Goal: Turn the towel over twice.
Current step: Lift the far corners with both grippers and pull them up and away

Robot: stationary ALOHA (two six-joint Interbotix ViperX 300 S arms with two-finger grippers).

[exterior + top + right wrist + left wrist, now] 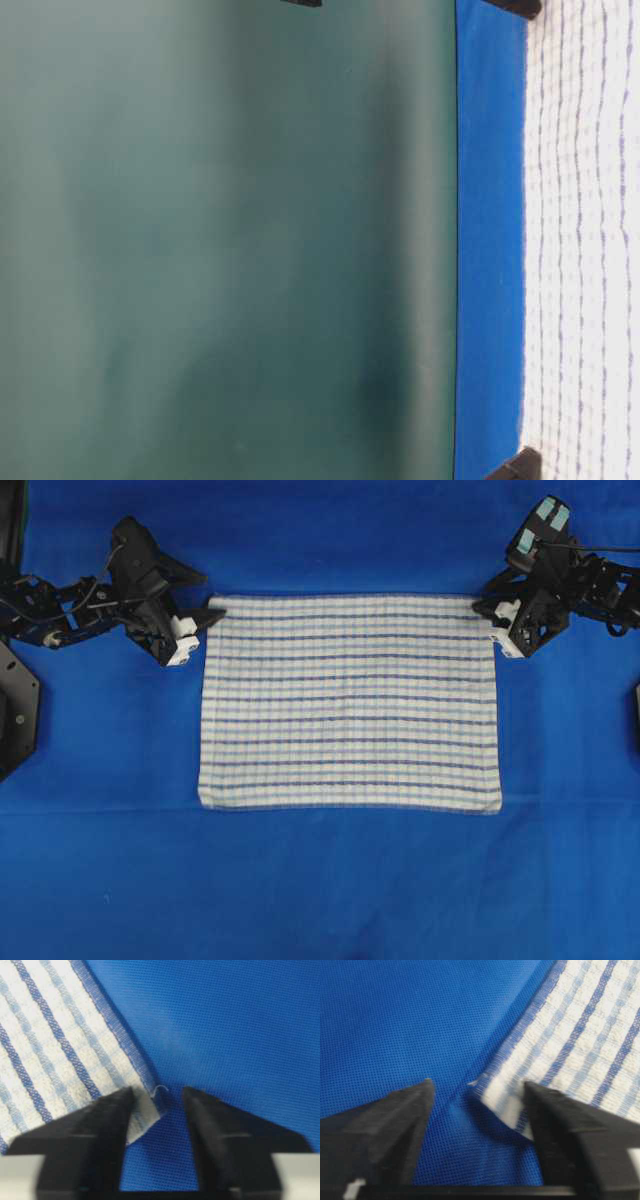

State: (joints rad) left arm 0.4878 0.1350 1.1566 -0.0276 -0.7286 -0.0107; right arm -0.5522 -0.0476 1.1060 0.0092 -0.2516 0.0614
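Towel [350, 702] lies flat and spread on the blue table covering [320, 880], with no fold or lift visible, so whether either of the 2 turns is done cannot be judged from how it lies. Left gripper [477, 1097] sits at one far corner, its jaws parted with the corner tip between them but not yet pinched. Right gripper [157, 1095] sits at the other far corner, jaws likewise apart and straddling the hem. My judgement: both are set for a corner grasp.
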